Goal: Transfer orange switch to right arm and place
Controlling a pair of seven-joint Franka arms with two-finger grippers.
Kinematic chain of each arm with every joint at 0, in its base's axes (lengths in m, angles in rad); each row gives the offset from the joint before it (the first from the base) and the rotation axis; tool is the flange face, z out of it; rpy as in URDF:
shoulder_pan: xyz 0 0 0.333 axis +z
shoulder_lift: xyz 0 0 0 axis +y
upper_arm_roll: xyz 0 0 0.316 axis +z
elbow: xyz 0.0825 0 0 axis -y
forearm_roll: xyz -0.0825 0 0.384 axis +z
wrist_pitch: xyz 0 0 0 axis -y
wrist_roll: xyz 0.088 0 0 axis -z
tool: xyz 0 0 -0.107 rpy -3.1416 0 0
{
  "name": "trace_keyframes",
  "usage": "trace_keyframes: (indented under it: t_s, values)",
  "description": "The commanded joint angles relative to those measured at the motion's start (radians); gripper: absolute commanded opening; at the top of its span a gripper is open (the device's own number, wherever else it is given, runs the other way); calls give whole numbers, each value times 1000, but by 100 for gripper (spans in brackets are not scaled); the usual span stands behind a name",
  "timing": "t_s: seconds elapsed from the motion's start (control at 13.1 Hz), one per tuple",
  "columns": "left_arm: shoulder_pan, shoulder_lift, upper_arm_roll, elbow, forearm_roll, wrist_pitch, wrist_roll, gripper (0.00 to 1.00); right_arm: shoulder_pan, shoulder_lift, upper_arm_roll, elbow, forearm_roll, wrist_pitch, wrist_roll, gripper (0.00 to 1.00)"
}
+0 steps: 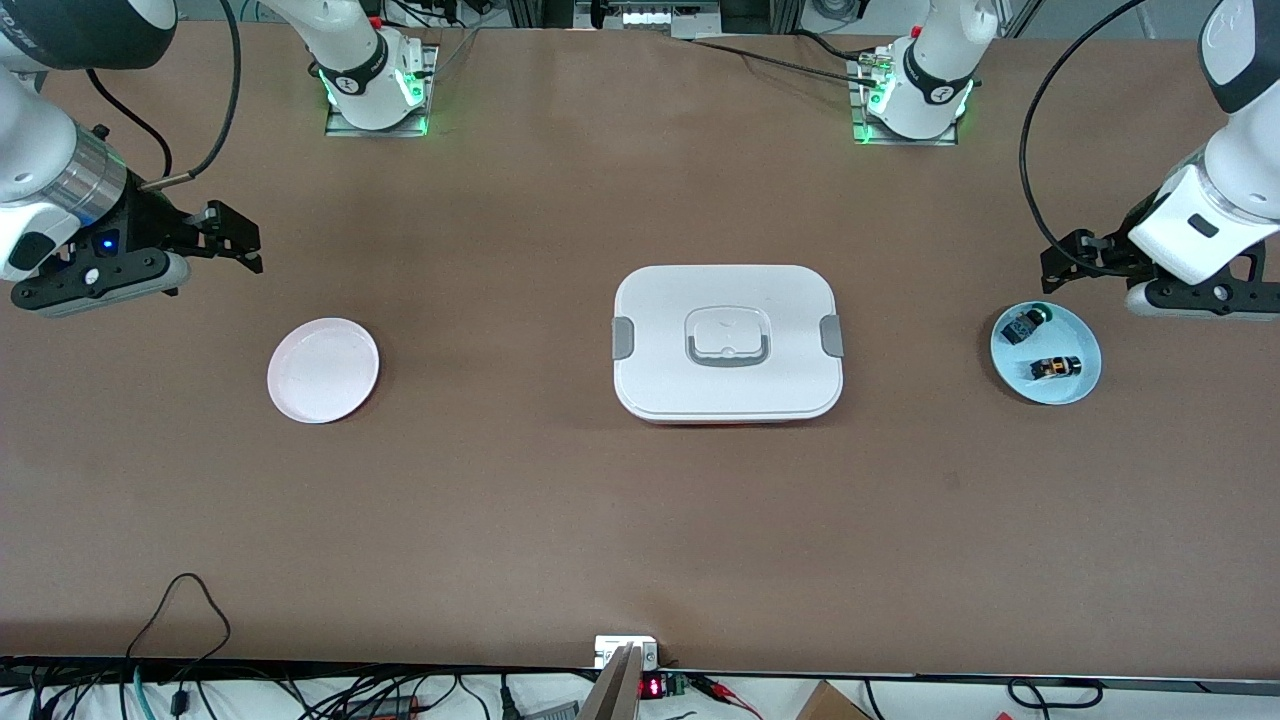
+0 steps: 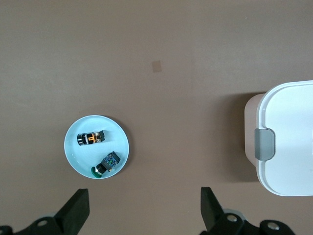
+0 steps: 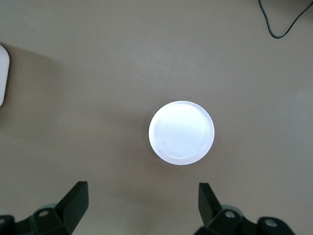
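The orange switch (image 1: 1056, 367) lies on its side on a light blue plate (image 1: 1015, 362) at the left arm's end of the table. It also shows in the left wrist view (image 2: 91, 138) on that plate (image 2: 116, 133). A black switch with a green part (image 1: 1025, 323) lies beside it on the same plate. My left gripper (image 1: 1062, 265) is open and empty, over the table just off the blue plate's edge. My right gripper (image 1: 238, 248) is open and empty, over the table near an empty pink plate (image 1: 323, 370), which also shows in the right wrist view (image 3: 181, 132).
A white lidded box (image 1: 728, 342) with grey clasps stands in the middle of the table, between the two plates. Its end shows in the left wrist view (image 2: 288, 137). Cables lie along the table edge nearest the front camera (image 1: 185, 600).
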Motion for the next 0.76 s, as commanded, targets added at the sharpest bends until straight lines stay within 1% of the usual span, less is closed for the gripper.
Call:
trace_keyframes:
  t_s: [0.0,0.69]
  values:
    - [-4,12,-3,32,7,-19,-13,100,3,4,2,16,-1,-4,13,100]
    - [-3,19,-3,37,5,-31,-3,100,3,4,2,16,-3,-8,13,100]
